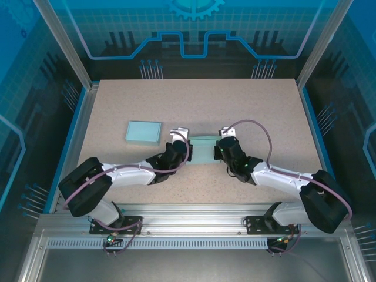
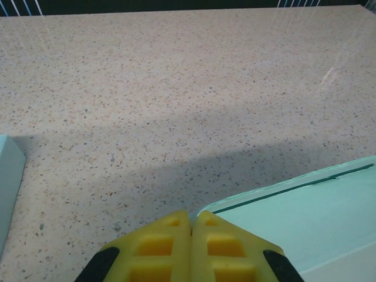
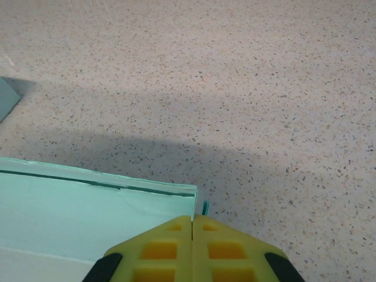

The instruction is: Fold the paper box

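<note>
The paper box [image 1: 202, 150] is pale teal and partly folded, its raised panel held above the speckled table between my two arms. My left gripper [image 1: 189, 153] is at its left end. In the left wrist view the yellow fingers [image 2: 158, 247] are pressed together, and the panel's corner [image 2: 294, 217] runs into the seam at my left gripper [image 2: 191, 214]. My right gripper [image 1: 217, 151] is at the panel's right end. There my right gripper [image 3: 192, 218] is likewise shut, with the edge of the paper box [image 3: 88, 214] entering the seam and a small teal tab [image 3: 205, 207] beside it.
A folded teal box [image 1: 144, 131] sits left of the paper box; its side shows as the folded box [image 2: 8, 182] and its corner as the folded box [image 3: 7, 97]. Metal frame rails [image 1: 194, 226] run along the near edge. The tabletop [image 1: 235, 106] stretches bare behind.
</note>
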Tool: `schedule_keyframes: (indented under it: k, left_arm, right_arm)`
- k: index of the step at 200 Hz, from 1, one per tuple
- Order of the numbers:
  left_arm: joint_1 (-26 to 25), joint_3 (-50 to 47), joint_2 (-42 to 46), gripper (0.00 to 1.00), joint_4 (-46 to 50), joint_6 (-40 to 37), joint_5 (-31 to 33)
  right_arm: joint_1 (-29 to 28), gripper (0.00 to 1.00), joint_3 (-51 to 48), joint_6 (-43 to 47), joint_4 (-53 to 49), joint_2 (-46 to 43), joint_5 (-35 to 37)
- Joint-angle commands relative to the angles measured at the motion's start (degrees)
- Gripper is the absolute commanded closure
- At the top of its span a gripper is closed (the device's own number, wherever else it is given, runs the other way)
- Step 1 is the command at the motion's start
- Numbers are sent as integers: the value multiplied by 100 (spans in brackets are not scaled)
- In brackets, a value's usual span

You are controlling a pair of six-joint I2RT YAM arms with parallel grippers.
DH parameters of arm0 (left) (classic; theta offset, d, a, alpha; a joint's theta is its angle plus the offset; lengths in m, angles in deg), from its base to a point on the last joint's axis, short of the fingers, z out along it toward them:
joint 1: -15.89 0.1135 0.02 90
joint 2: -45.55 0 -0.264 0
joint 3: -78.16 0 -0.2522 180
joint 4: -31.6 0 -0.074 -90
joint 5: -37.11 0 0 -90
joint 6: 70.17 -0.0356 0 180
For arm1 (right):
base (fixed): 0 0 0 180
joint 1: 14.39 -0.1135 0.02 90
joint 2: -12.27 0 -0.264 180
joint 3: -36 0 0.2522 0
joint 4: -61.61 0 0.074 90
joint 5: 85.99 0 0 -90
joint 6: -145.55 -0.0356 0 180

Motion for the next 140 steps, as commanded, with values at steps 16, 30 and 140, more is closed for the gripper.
schedule_keyframes:
  k: [16,30,140]
  left_arm:
    - [-219,-408,262,100,-1103,-105,-386]
    - [-295,-635,196,100,-1579,-219,-442]
    - [-1081,-1341,-1350,100,-5442,-2609,-464]
  right_arm:
    - [-111,100,-514,-105,280,-299,-550]
    - [-135,100,-708,-80,563,-406,-583]
    - [-520,100,-1804,594,1188,-1533,2]
